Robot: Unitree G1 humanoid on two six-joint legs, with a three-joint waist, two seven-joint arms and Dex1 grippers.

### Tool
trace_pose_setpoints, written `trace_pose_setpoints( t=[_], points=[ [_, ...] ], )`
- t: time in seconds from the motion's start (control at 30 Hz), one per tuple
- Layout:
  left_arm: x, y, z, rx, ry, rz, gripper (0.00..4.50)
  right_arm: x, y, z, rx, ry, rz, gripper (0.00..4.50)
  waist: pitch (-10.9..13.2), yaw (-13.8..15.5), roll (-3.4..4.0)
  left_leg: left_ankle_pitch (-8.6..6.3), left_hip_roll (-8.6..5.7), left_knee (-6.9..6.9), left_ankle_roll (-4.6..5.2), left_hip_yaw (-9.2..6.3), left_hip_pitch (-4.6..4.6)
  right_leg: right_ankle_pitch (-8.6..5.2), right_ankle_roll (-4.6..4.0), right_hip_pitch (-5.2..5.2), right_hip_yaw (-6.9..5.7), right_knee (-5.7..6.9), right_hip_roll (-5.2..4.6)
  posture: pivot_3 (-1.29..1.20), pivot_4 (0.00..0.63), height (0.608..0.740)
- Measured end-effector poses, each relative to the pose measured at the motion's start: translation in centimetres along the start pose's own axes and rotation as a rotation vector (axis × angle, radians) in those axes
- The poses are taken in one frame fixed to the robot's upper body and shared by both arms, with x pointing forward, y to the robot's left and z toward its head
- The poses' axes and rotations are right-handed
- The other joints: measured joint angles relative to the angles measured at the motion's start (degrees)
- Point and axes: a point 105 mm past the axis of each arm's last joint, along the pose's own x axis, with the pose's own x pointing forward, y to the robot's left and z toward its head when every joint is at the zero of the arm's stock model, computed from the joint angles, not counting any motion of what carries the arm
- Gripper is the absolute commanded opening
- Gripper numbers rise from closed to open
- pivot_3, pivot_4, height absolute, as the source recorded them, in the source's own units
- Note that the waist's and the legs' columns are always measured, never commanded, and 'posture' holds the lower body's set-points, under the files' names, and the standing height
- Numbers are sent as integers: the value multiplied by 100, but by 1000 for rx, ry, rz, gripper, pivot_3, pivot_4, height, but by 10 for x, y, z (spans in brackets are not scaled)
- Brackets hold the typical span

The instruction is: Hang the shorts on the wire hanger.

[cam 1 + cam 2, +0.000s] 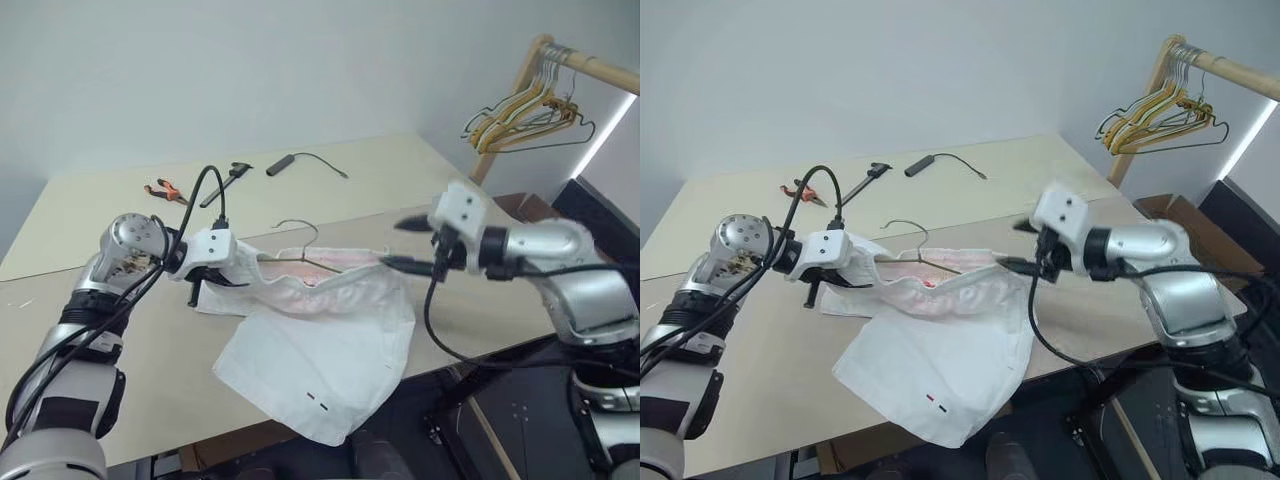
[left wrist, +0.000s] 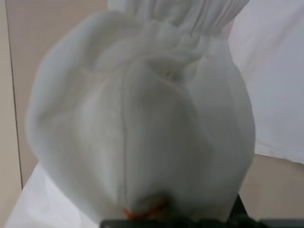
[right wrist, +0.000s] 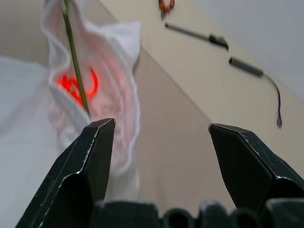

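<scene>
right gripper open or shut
Open: in the right wrist view the right gripper's two black fingers stand wide apart, nothing between them.

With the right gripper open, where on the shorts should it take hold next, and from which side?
Probably the free end of the waistband on the shorts, approached from the robot's right. The left gripper pinches the other end, and the right gripper hangs open beside the gathered edge around the wire hanger.

Beige table (image 1: pixel 400 170): orange-handled pliers (image 1: pixel 165 190) lain toward 10 o'clock, a black tool (image 1: pixel 228 180) just beside them, a dark cable with plug (image 1: pixel 300 160) at 12. Wooden rail (image 1: pixel 585 65) seen at 2 o'clock, hung with yellowish hangers (image 1: pixel 520 120)
</scene>
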Motion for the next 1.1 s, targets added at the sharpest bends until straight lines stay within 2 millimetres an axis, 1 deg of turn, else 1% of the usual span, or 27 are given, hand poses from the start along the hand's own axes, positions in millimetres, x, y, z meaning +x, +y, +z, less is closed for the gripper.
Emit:
trace_pose_setpoints(
  t=[0.1, 0.13, 0.27, 0.37, 0.47, 0.67, 0.77, 0.87, 1.0, 1.1],
  points=[
    [-1, 2, 0, 6, 15, -2, 0, 33, 18, 19, 3, -76, 86, 3672, 0, -58, 1, 0, -2, 2, 0, -10, -3, 0, 0, -2, 2, 6, -4, -131, 0, 740],
    [-1, 3, 0, 13, 22, -2, 0, 44, 24, 24, 6, -90, 117, 3672, 0, -66, 1, 0, -3, 2, 0, -17, -4, 1, 0, -5, 0, 37, -5, -131, 0, 740],
    [-1, 4, -1, 7, 30, -1, 0, 75, 37, 37, 34, -104, 182, 3672, -1, -68, 2, 0, -4, 6, 0, -32, -5, 1, -1, -13, 0, 44, -8, -124, 0, 740],
    [-1, 4, -1, 8, 30, -2, 0, 91, 47, 35, 54, -61, 222, 3077, -1, -65, 2, 0, -5, 7, 0, -35, -5, 1, -1, -13, -1, 45, -8, -117, 0, 740],
    [-2, 4, -1, 6, 30, -3, 0, 98, 50, 27, 82, -32, 230, 2102, -1, -58, 2, 0, -6, 8, -1, -36, -6, 1, -1, -14, -2, 45, -9, -112, 0, 740],
    [-2, 4, 0, 7, 24, -5, 0, 97, 46, 23, 96, -25, 218, 57, -1, -66, 2, 0, -5, 7, -1, -37, -5, 1, -1, -15, -2, 47, -8, -110, 0, 740],
    [-3, 4, 1, 9, 16, -3, 0, 97, 44, 23, 96, -28, 218, 18, -1, -74, 2, 0, -5, 7, -1, -37, -4, 1, -1, -15, -1, 47, -8, -110, 0, 740],
    [-4, 4, 4, -4, -18, 9, 840, 97, 42, 22, 86, -35, 209, 0, -1, -73, 2, 0, -4, 7, -1, -37, -5, 1, -1, -15, -1, 47, -8, -108, 0, 740],
    [-12, 8, 18, -23, -106, 28, 1990, 96, 40, 20, 79, -36, 212, 0, -1, -71, 3, 0, -5, 7, -1, -38, -5, 1, 0, -15, -1, 47, -9, -109, 0, 740],
    [-20, 7, 16, -33, -107, 21, 2930, 94, 39, 19, 70, -34, 216, 0, -1, -84, 3, 0, -4, 7, -1, -38, -5, 1, -1, -16, -1, 47, -7, -113, 0, 740]
  ],
)
